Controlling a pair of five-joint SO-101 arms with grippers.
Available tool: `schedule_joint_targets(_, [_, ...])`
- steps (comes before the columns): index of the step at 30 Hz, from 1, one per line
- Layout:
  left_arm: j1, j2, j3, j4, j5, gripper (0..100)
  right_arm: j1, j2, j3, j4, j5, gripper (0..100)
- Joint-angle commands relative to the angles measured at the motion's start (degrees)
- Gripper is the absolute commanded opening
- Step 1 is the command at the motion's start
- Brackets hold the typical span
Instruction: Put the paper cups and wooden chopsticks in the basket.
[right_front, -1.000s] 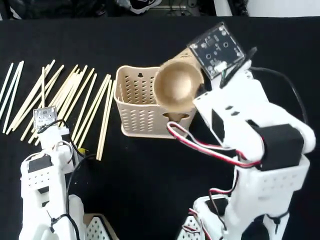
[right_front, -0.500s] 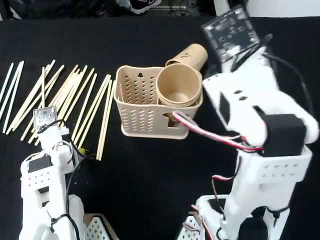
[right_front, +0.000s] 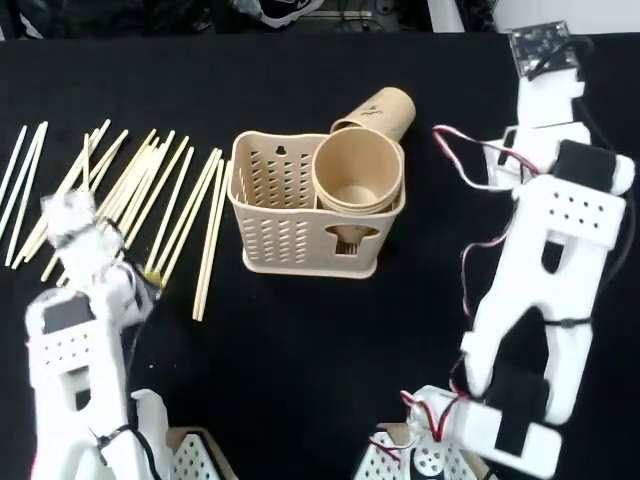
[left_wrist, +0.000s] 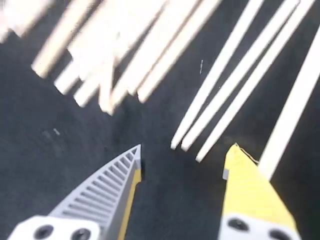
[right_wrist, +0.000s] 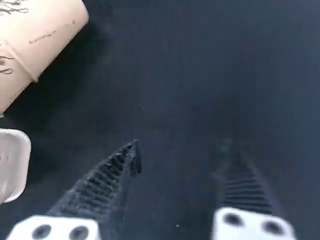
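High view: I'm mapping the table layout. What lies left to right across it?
Pale wooden chopsticks → beige perforated plastic basket → white right robot arm

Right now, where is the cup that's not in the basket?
In the high view, the loose cup lies on its side just behind the basket's far right corner, next to the cups stacked inside it.

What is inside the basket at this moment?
Nested paper cups stand upright at the right end of the basket. Its left part looks empty; the floor beneath the cups is covered.
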Motion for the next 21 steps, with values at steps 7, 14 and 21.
schedule_joint_targets(7, [19.4,2.9,-45.4,25.0,5.7,27,1.4,5.9,0.3,-1.4,-8.1,1.1])
schedule_joint_targets(14, [27.4,27.3,-70.6,37.5,6.2,27,1.1,8.0,0.4,-1.7,-12.4,1.3])
schedule_joint_targets(21, [29.1,51.0,-94.6,46.7,6.2,27,1.3,8.7,0.5,-2.7,-12.5,1.3])
